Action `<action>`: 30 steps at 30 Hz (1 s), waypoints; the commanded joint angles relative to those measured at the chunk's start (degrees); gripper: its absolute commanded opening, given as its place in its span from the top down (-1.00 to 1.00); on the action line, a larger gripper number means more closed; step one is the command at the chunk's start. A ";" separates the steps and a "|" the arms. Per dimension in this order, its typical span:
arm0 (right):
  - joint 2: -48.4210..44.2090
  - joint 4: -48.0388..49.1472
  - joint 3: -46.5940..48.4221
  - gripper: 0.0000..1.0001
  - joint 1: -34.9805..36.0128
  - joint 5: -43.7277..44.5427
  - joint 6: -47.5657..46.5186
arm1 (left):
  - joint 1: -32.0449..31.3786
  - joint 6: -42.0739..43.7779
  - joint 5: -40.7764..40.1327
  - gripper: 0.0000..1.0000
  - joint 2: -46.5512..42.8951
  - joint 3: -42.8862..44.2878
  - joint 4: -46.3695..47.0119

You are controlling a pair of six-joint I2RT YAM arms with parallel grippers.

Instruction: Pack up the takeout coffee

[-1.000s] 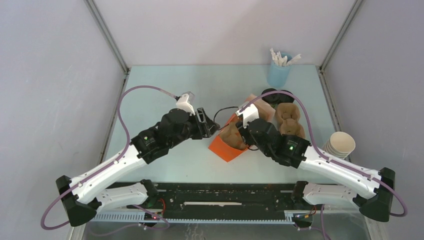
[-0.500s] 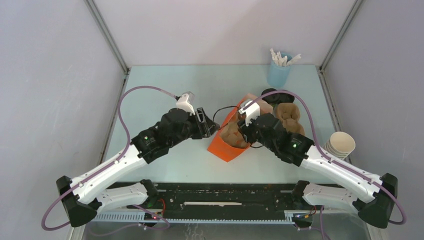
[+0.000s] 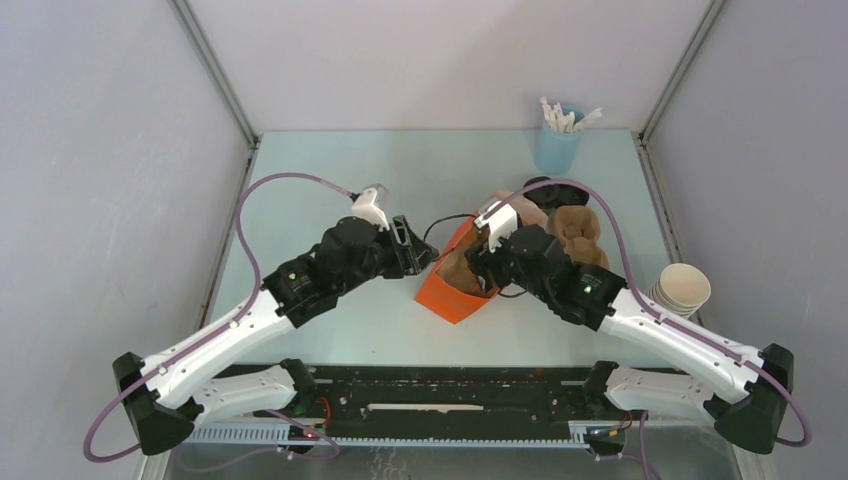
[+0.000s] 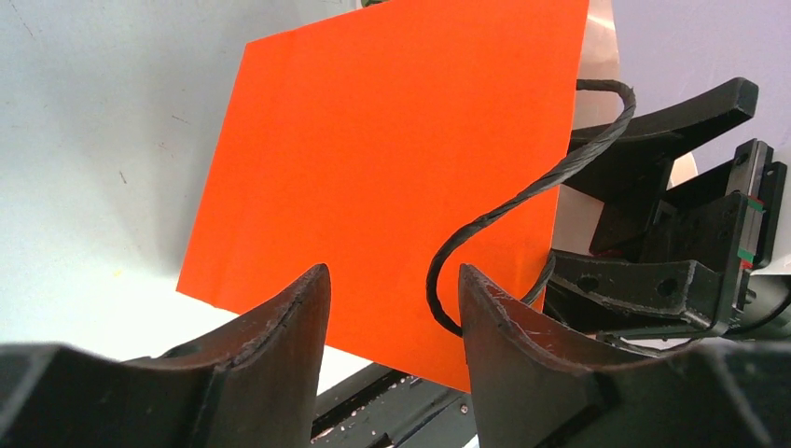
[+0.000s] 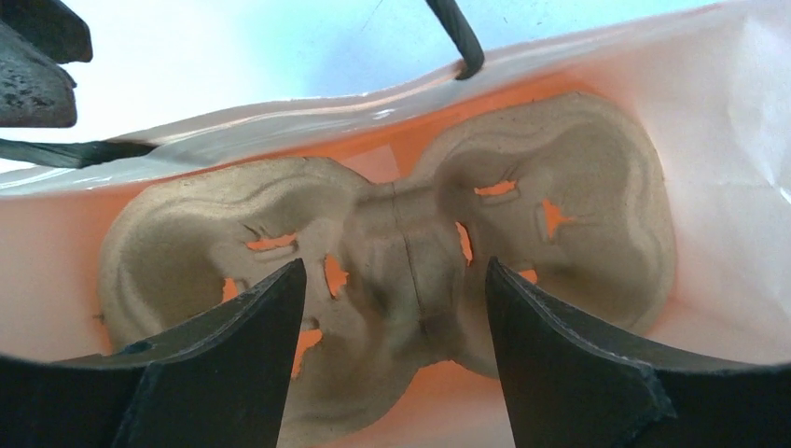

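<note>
The orange bag (image 3: 450, 298) lies at the table's middle with its mouth toward the right arm. A brown pulp cup carrier (image 5: 392, 215) lies inside it and also shows in the top view (image 3: 458, 268). My right gripper (image 5: 394, 266) is open and empty, its jaws at the bag's mouth just above the carrier's middle. My left gripper (image 4: 392, 271) is open against the bag's orange side (image 4: 373, 159). The bag's black cord handle (image 4: 504, 201) loops by its right finger. Round black lids (image 3: 545, 188) show behind the bag. I see an olive-green cup under them.
A pale blue cup of white sticks (image 3: 555, 140) stands at the back right. More brown carriers (image 3: 580, 235) lie right of the bag, partly under the right arm. A stack of paper cups (image 3: 680, 290) lies at the right edge.
My right gripper has shifted a little left and further over the bag's mouth and the carrier. The left arm and the bag have hardly moved.
</note>
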 commanded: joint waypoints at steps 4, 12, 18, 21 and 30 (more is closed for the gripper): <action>-0.32 -10.58 8.37 -0.63 3.79 6.16 6.07 | 0.67 2.59 0.83 -0.15 -1.79 -1.04 1.08; -1.95 -14.82 11.99 -0.67 4.53 6.16 9.85 | 0.73 2.74 2.35 0.01 -0.84 -0.30 1.94; -2.15 -17.64 18.13 -0.68 4.53 5.69 14.60 | 0.68 3.07 2.82 0.14 -0.94 0.50 2.53; -3.64 -18.80 21.32 -0.70 4.32 5.30 17.48 | 0.73 3.67 2.40 0.17 -0.62 1.20 2.23; -11.27 -32.23 29.00 -0.87 -3.81 15.26 33.68 | 0.90 4.45 1.69 0.29 -0.13 2.92 1.66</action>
